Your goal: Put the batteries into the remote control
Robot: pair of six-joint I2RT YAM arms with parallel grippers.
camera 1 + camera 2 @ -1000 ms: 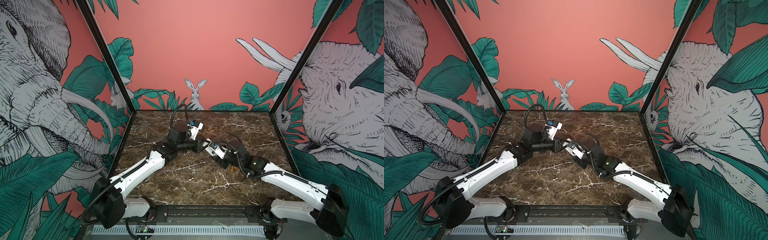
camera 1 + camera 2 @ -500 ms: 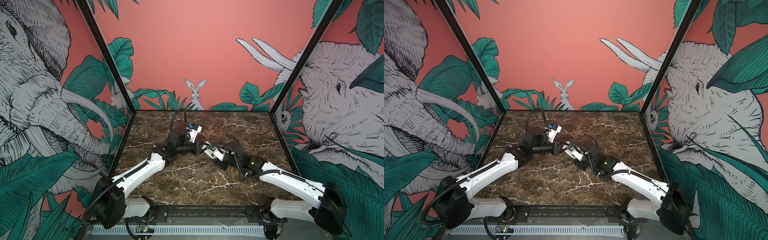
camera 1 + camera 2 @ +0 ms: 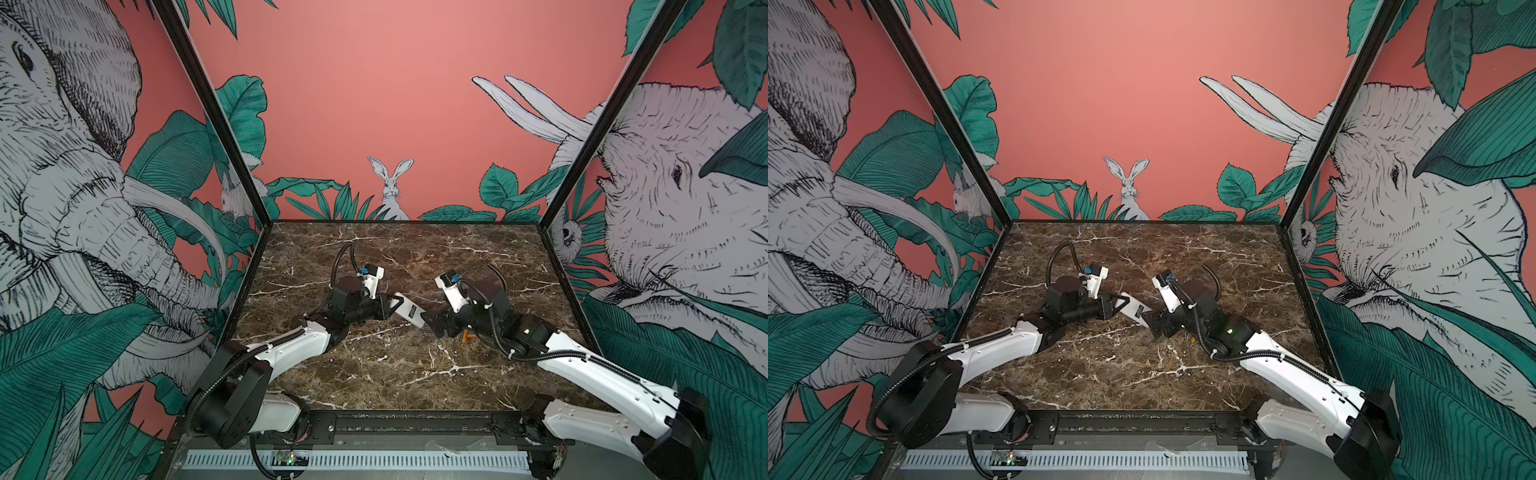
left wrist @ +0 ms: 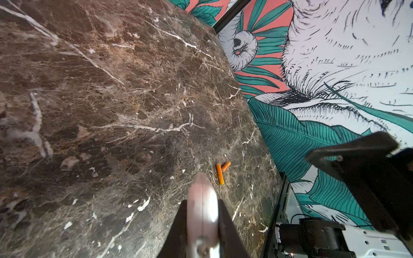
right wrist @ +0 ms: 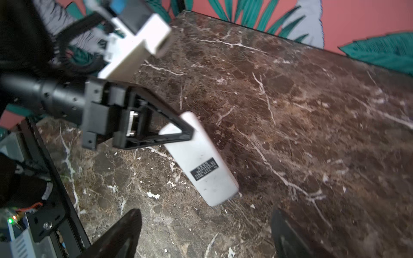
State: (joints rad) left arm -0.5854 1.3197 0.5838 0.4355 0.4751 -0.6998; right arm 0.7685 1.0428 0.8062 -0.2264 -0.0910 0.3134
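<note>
Since 1 second ago, the right gripper (image 5: 205,234) has spread its jaws wide and drawn back from the small white rectangular remote control (image 5: 201,165), whose free end now sits just short of the gap between the 2 black fingers, apart from both. That remote shows its plain white back and dark label upward and is held slanted above the middle of the brown marble tabletop (image 3: 374,365). Its free end is clear of the marble. Its other end is pinched in the left gripper (image 3: 390,306), clamped tight on the handset's 2 flat faces. The 2 thin orange cylindrical batteries (image 4: 220,176) lie on the marble, touching in a V, near the right arm and well apart from the remote; in a top view only an orange speck (image 3: 467,336) shows beside that arm
</note>
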